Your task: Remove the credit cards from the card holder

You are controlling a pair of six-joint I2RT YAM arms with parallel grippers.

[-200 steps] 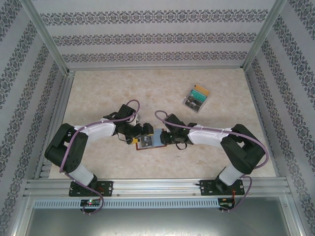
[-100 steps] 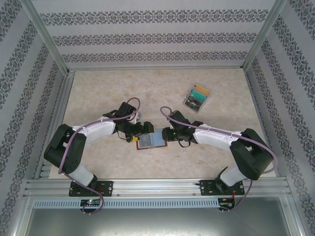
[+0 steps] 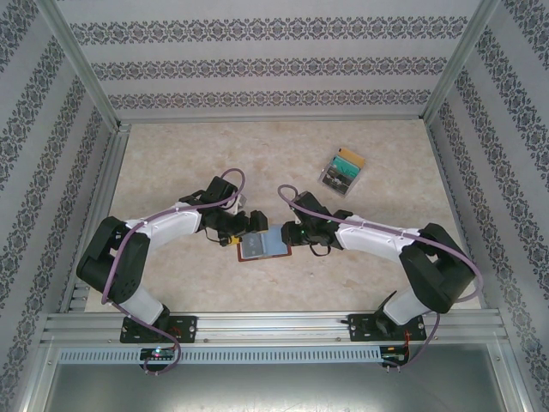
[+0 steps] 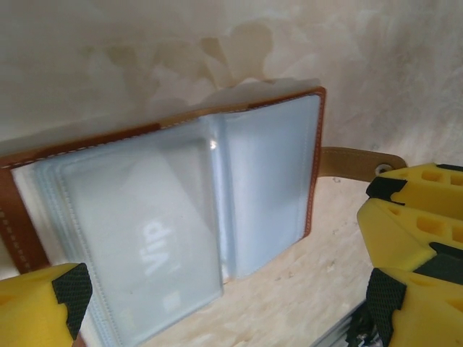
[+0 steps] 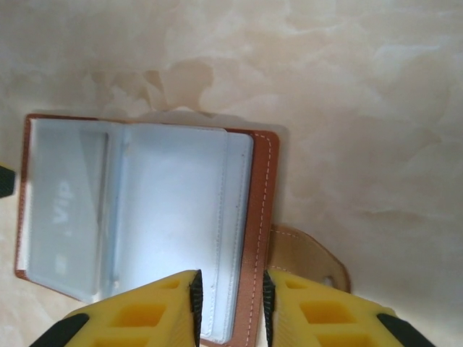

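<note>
Inside wide-spread left claw [image 4: 224,282], open card holder [image 4: 264,166]; narrow right claw [image 5: 230,307] straddles its edge.

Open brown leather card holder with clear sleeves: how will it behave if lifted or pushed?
Brown leather card holder probably floppy: it hinges at the spine, so lifting one cover likely folds it. Glossy clear plastic sleeves look slippery. Flat on the smooth table, it would likely slide.

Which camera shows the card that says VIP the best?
The left wrist view: the VIP card is biggest there, inside the card holder. The right wrist view shows it smaller. From the top it is too small to tell.
</note>
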